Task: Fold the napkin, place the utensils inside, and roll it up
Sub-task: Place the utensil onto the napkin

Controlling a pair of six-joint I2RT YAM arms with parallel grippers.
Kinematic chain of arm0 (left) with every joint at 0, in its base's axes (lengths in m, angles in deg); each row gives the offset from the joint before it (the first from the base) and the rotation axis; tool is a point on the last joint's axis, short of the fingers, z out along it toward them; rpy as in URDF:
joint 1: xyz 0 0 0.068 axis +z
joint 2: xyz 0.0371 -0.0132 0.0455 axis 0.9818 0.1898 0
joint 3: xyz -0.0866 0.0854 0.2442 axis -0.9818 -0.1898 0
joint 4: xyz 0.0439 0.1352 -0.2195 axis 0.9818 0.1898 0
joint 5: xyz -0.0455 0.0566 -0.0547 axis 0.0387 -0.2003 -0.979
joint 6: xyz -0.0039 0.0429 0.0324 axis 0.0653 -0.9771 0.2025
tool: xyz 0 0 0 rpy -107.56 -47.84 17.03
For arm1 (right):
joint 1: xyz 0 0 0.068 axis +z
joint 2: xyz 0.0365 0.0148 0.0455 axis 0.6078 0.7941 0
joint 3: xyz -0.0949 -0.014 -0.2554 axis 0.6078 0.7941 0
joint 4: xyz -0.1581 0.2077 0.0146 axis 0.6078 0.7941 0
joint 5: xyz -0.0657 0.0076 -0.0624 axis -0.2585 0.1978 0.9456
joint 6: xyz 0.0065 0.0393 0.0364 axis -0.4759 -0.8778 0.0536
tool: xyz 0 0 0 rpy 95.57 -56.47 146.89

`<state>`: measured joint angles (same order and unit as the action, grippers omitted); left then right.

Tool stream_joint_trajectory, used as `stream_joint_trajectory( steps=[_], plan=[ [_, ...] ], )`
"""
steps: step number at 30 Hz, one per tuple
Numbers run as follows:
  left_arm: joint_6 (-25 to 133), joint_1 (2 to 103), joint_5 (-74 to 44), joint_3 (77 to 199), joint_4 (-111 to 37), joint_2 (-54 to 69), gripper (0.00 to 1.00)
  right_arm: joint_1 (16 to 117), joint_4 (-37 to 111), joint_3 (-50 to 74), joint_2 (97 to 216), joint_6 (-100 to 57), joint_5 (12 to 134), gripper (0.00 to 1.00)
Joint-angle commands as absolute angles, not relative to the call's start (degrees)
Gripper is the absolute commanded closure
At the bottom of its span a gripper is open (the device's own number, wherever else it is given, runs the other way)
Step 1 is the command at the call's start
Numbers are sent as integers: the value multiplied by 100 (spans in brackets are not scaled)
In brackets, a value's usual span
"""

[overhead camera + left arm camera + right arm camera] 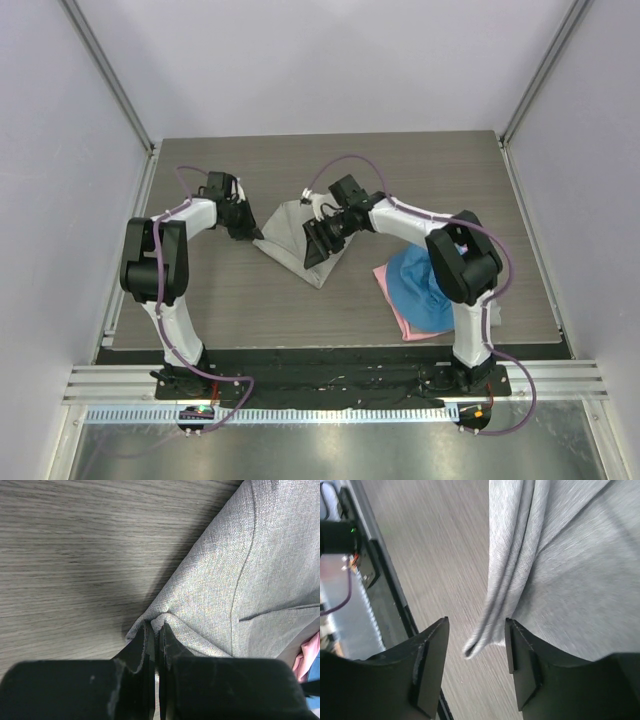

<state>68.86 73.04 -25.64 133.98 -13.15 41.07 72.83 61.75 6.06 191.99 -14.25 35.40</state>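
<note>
Napkin (288, 240) lay mid-table (200, 300): thin, limp, light, probably slumping unless pinched at corners or hems. Left gripper (155, 630) was clamped on its edge fold. Right gripper (476, 626) was spread wide, straddling the doubled hem.

Grey wood-grain table (200, 300), enclosed by pale walls (320, 60). A blue cloth (412, 275) lies crumpled towards the right side, on top of a pink cloth (415, 325) whose corner projects toward the near edge. A black base plate (330, 375) and aluminium rails (110, 385) border the near side.
</note>
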Motion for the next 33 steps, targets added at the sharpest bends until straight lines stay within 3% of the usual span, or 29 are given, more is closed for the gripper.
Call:
stream_joint_trajectory(
  steps=[1,5,9,17,33],
  plan=[
    [6835,7317,-2454,13505,-1251,4218,100,7539,6121,551,18212,-1325,4702,41],
    [6870,7317,-2524,13488,-1295,4201,100,8284,5711,620,17843,-877,6745,38],
    [6914,7317,-2595,13470,-1339,4200,100,8761,4997,709,17868,-639,7523,39],
    [6941,7317,-2674,13470,-1392,4218,100,9174,4557,156,18869,-209,8026,48],
    [6958,7317,-2744,13488,-1436,4271,100,9219,4486,-293,19643,20,8316,52]
  ],
)
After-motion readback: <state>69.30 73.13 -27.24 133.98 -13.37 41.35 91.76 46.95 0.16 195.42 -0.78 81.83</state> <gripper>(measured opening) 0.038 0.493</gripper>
